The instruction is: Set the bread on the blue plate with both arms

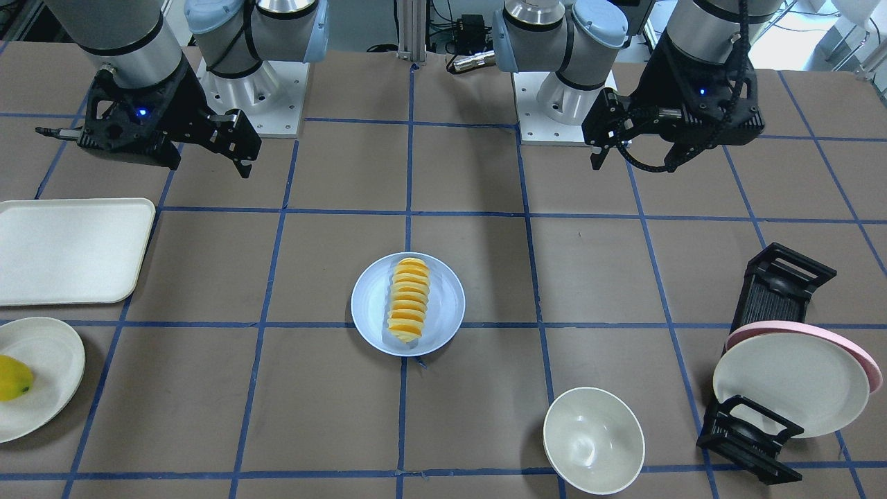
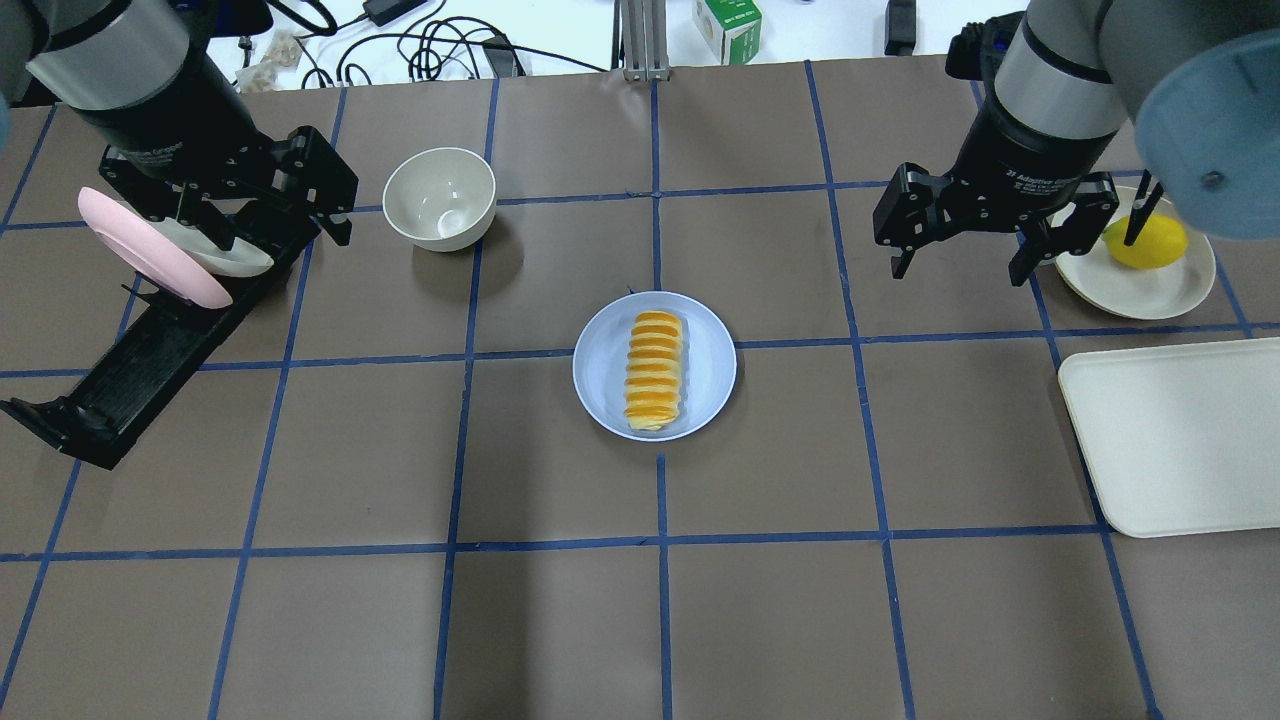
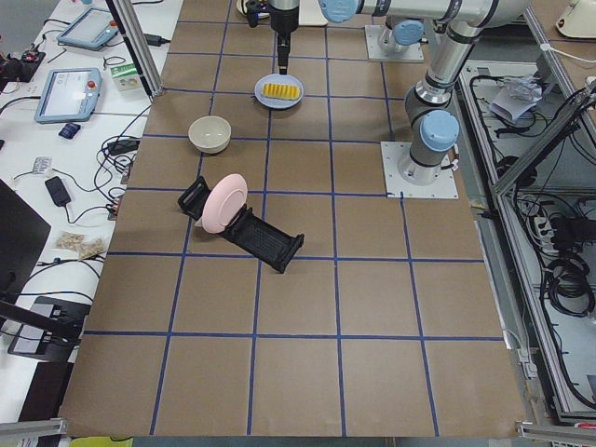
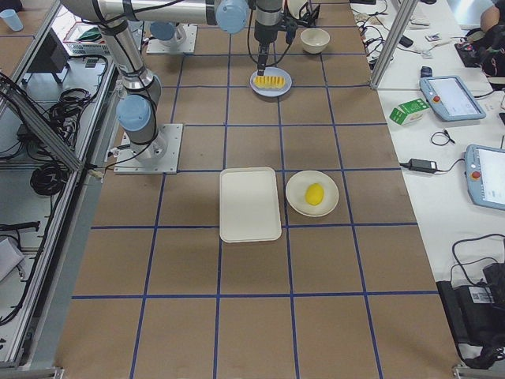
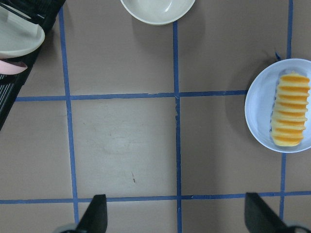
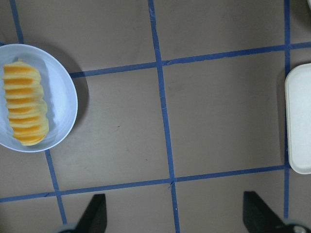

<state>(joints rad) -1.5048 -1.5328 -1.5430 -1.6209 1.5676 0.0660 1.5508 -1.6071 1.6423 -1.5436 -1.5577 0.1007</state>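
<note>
Showing the bread (image 2: 655,372) lying lengthwise across the middle of the blue plate (image 2: 605,375), ridged orange-yellow top upward and both ends inside the rim (no segment overhangs in the overhead view). Judged from this arrangement, the placement asked for is complete. Nothing seems left of the task except, perhaps, parking the arms.

Left pincer (image 5: 177,218): jaws spread wide, holding nothing and touching nothing. It hangs above the tabletop (image 2: 560,620), well to the robot's left of the blue plate, on the side where the cream bowl (image 2: 440,198) and the black rack (image 2: 150,360) with the pink plate (image 2: 140,250) stand.

Right pincer (image 2: 960,262): likewise wide and empty, well to the robot's right of the blue plate, near the cream plate (image 2: 1110,285) bearing a yellow fruit (image 2: 1145,242) and the cream tray (image 2: 1180,440).

Each wrist view shows two fingertips (image 5: 95,216) far apart with only tabletop between them and the blue plate off to one side. Neither pincer touches bread or plate.
</note>
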